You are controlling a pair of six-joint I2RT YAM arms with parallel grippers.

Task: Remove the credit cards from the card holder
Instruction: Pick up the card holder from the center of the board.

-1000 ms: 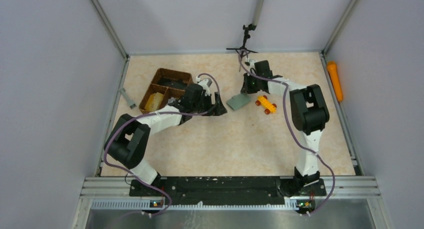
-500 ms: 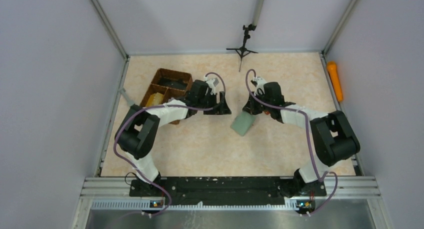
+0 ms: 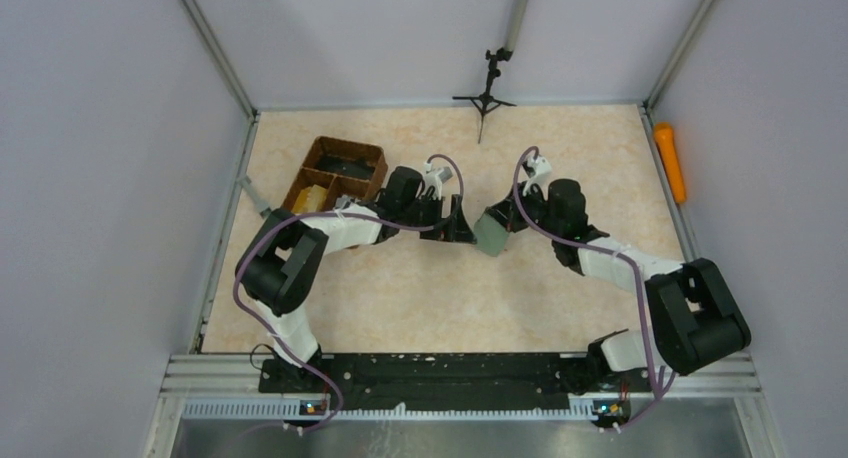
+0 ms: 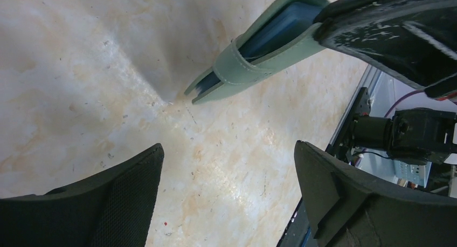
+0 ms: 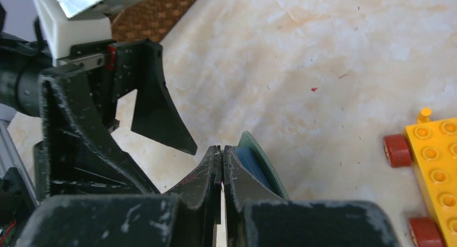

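The grey-green card holder [image 3: 492, 234] hangs tilted off the table between the two arms. My right gripper [image 3: 510, 221] is shut on a thin edge of it. In the right wrist view the jaws [image 5: 222, 155] are pressed together, with the holder's green flap and blue inside [image 5: 257, 162] just to their right. My left gripper [image 3: 462, 224] is open and empty, just left of the holder. In the left wrist view [image 4: 229, 187] the holder [image 4: 253, 53] sits ahead of it, slightly parted, blue inside. No separate credit card shows.
A brown wicker tray [image 3: 335, 168] with a yellow block [image 3: 312, 196] stands at the back left, behind the left arm. A yellow toy block with red wheels [image 5: 431, 166] lies on the table to the right of the holder. A small tripod [image 3: 487, 90] stands at the back wall.
The right gripper took the holder from the table, carried it forward, then raised it toward the left gripper. The left gripper moved right to meet it.
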